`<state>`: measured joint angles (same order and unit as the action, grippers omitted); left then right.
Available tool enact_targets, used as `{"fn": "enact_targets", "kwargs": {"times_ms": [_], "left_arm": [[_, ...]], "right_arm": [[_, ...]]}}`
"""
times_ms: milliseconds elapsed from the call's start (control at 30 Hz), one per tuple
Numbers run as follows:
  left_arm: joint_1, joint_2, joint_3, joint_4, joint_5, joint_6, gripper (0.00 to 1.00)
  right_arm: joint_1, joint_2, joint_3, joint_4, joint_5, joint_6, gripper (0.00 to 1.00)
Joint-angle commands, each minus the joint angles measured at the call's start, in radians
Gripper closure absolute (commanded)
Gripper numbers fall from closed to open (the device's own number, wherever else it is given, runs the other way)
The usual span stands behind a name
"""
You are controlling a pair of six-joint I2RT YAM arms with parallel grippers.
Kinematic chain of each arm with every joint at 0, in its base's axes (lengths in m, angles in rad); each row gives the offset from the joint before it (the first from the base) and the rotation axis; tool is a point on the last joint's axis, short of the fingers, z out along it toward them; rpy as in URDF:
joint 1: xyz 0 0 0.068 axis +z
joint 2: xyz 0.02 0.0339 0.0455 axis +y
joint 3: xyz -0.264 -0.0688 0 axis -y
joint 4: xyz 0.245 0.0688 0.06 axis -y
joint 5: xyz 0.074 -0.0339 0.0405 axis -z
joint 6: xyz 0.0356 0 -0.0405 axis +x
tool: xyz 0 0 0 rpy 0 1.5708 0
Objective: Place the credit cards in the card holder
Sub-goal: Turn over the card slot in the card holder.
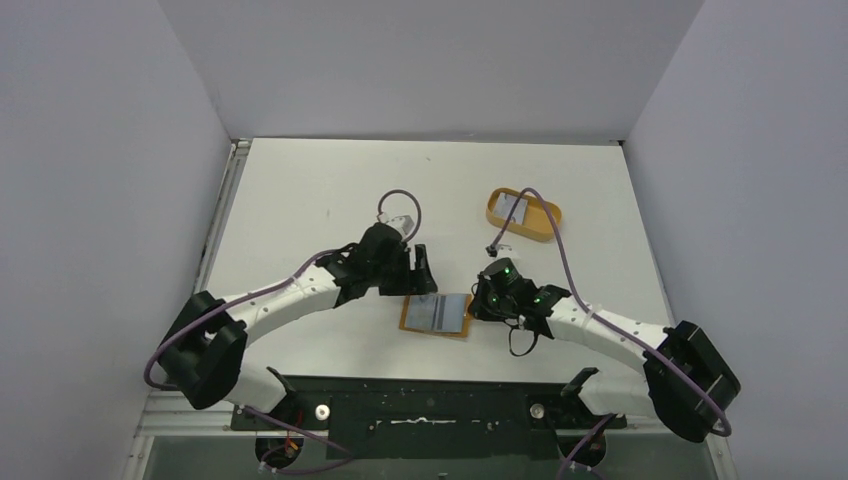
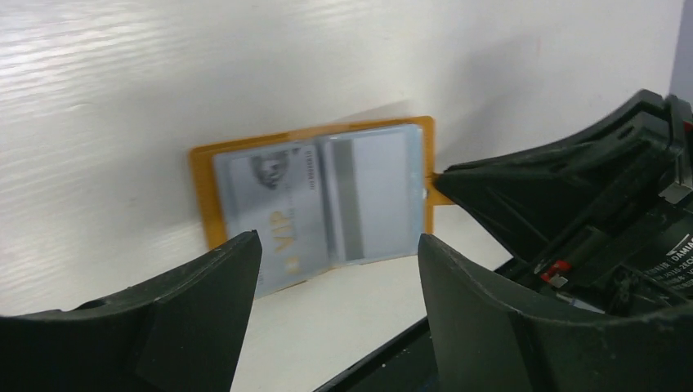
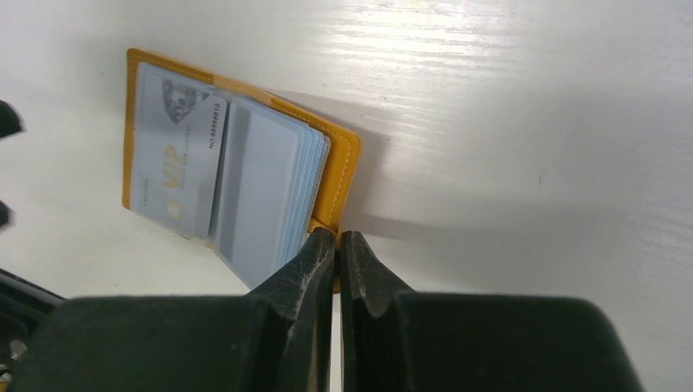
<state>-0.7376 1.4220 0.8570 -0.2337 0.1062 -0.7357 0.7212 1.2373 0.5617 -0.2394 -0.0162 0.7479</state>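
The orange-tan card holder (image 1: 410,318) lies open on the table between the two arms, grey-blue slots facing up. A pale credit card marked VIP (image 2: 266,204) sits in its left half. A stack of clear card sleeves lies on the right half. My left gripper (image 2: 339,245) hovers open just short of the holder, with nothing between its fingers. My right gripper (image 3: 337,237) is shut on the holder's orange snap tab (image 3: 350,175) at its right edge. Both halves show again in the right wrist view: VIP card (image 3: 167,163), clear sleeves (image 3: 257,188).
An orange oval tray (image 1: 545,228) stands at the back right with another pale card (image 1: 512,207) lying in it. A purple cable runs over the tray from the right arm. The dark base rail lies along the table's near edge just below the holder.
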Motion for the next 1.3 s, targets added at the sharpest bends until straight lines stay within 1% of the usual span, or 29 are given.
{"fn": "enact_targets", "kwargs": {"times_ms": [0,167,300,533,1267], "left_arm": [[-0.061,0.081,0.080,0.093,0.063,0.019,0.31],[-0.092,0.156,0.125,0.105,0.078,0.016,0.31],[-0.093,0.181,0.150,0.100,0.081,0.019,0.29],[-0.094,0.221,0.171,0.103,0.091,0.022,0.27],[-0.116,0.323,0.223,0.069,0.094,0.048,0.31]], "right_arm": [[-0.007,-0.061,-0.007,0.086,-0.029,0.007,1.00],[-0.016,-0.113,-0.022,0.089,-0.038,0.009,1.00],[-0.020,-0.143,-0.034,0.107,-0.053,0.015,1.00],[-0.022,-0.144,-0.039,0.125,-0.070,0.014,1.00],[-0.026,-0.157,-0.040,0.124,-0.073,0.012,1.00]]}}
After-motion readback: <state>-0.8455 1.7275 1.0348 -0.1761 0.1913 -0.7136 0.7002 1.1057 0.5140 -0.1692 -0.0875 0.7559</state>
